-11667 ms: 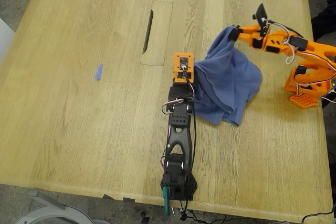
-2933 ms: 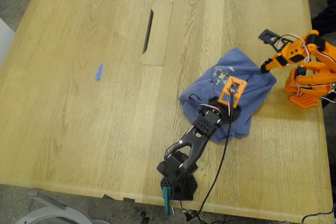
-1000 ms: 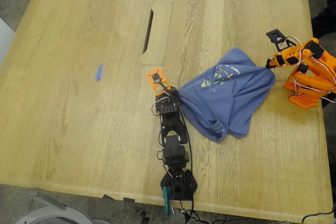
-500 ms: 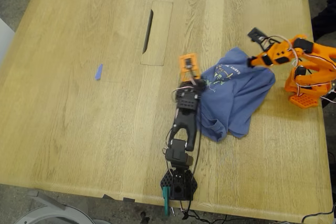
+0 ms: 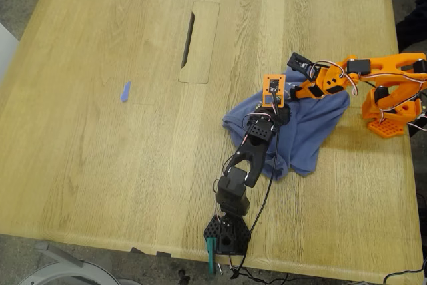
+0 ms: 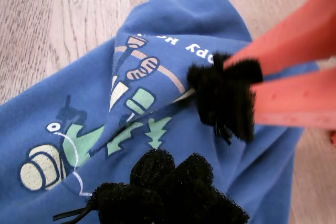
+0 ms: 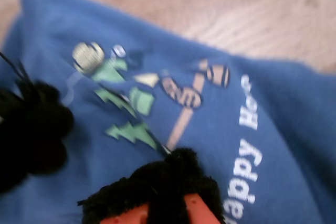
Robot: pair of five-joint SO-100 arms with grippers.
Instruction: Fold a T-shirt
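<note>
Light oak tabletop (image 5: pixel 100 165), long slot cut-out near the middle. Slate-blue cotton T-shirt with yellow-green cartoon print (image 5: pixel 308 128) bunched and creased on the tabletop toward the exterior view's right, print side up. My first end effector (image 5: pixel 280 113), on the black arm, over the shirt's printed chest; only one fuzzy black pad (image 6: pixel 168 187) in sight, state cannot be told. My second end effector (image 5: pixel 292 93), on the orange arm, clenched on a ridge of the T-shirt beside the print. Small blue scrap (image 5: pixel 125 91) well apart, toward the exterior view's left.
</note>
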